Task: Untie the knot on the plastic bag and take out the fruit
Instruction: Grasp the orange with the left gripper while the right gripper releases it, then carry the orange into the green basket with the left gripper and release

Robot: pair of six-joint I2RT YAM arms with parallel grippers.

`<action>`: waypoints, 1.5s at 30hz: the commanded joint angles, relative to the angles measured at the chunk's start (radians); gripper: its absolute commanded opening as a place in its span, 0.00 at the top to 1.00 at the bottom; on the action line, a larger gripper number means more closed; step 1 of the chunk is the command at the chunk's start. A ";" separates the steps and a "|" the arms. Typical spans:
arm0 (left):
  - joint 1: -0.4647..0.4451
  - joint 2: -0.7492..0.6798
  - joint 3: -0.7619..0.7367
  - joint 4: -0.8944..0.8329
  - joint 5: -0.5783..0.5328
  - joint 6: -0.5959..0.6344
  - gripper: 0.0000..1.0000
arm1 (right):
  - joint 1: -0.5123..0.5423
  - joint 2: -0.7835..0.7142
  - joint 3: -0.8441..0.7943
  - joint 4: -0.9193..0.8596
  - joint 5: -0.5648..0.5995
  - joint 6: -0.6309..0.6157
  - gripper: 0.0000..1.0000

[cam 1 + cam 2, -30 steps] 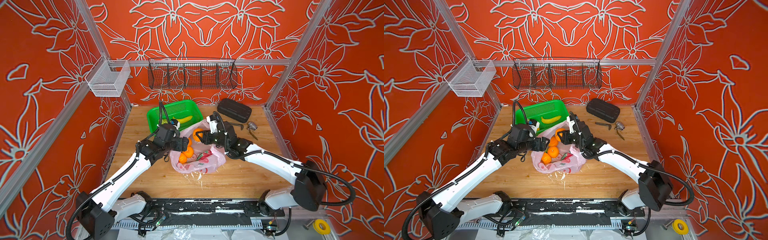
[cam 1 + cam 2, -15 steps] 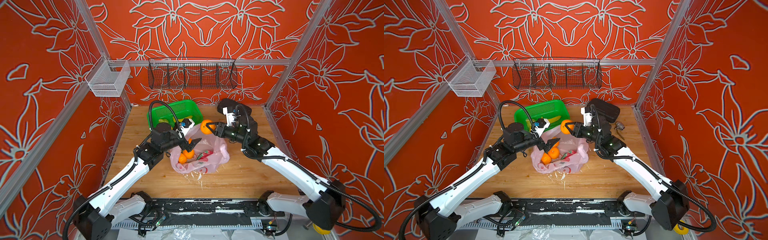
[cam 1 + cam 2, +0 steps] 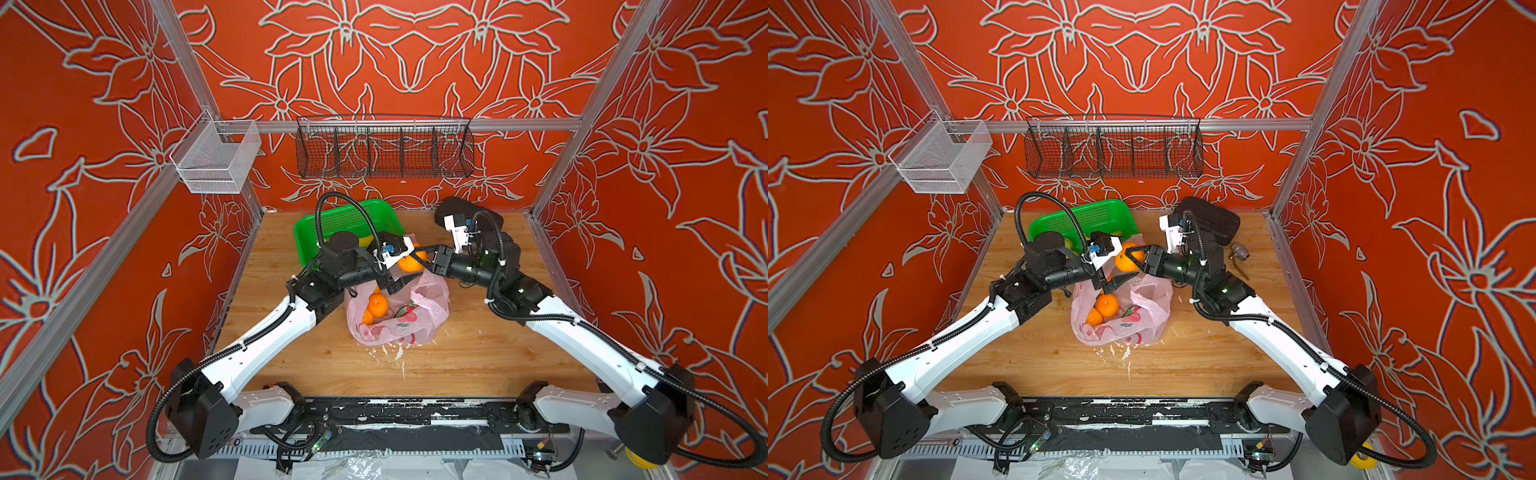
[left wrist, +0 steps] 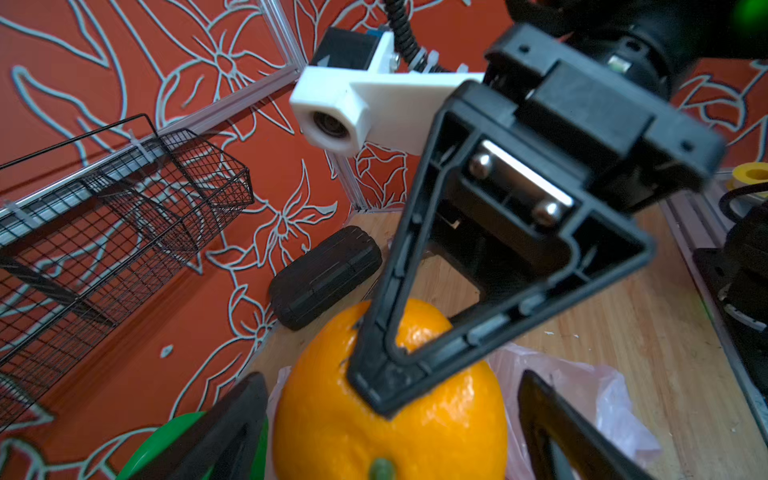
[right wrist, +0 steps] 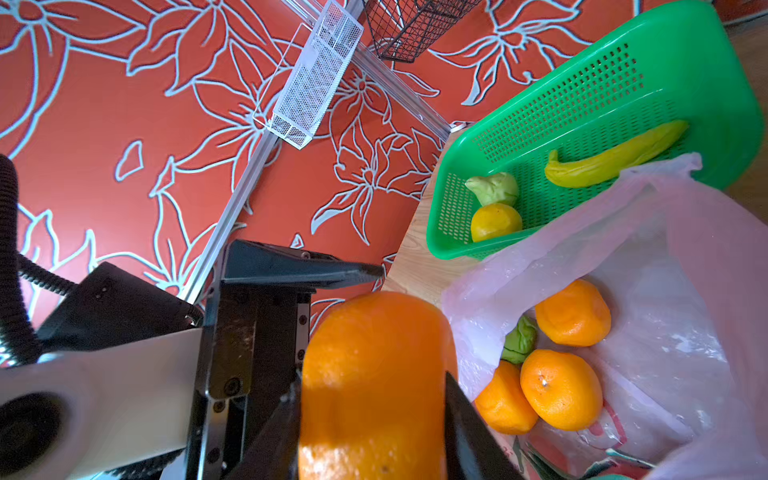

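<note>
Judging by the pink plastic bag (image 3: pixel 430 297), which lies slumped on the counter (image 3: pixel 478 357) with its mouth gaping, the untying looks done; no knot shows in any view. The emptying seems about halfway. The right claw (image 5: pixel 372 382) is clenched on an orange (image 5: pixel 374 345) and holds it in the air above the bag's far edge, just beside the green basket (image 5: pixel 602 79). The left claw (image 4: pixel 390 376) stands released, its fingers either side of that orange; a sliver of bag shows between fruit and one finger, so it hasn't gripped. This reads as a handover or a carry toward the basket; which, I cannot tell. In the basket lie a knobbly green fruit (image 5: pixel 494 187) and a yellow one (image 5: pixel 495 222), beside a banana (image 5: pixel 615 156). Left inside the bag are three oranges (image 5: pixel 561 388), touching one another, and a second green fruit (image 5: pixel 519 338) wedged between them. Red and green shapes deeper down may be print or fruit; I cannot tell.
</note>
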 commanded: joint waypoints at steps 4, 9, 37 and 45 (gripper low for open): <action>-0.011 0.027 0.039 -0.015 0.038 0.057 0.19 | -0.004 -0.041 -0.008 0.046 -0.023 0.039 0.56; -0.010 0.034 0.043 -0.023 0.044 0.060 0.32 | -0.004 -0.051 -0.004 0.044 -0.024 0.048 0.55; 0.143 0.137 0.260 -0.313 -0.575 -0.187 0.55 | -0.004 -0.261 -0.123 -0.053 0.188 -0.003 0.08; 0.353 0.304 0.409 -0.504 -0.636 -0.598 0.57 | -0.004 -0.287 -0.172 -0.038 0.178 0.025 0.08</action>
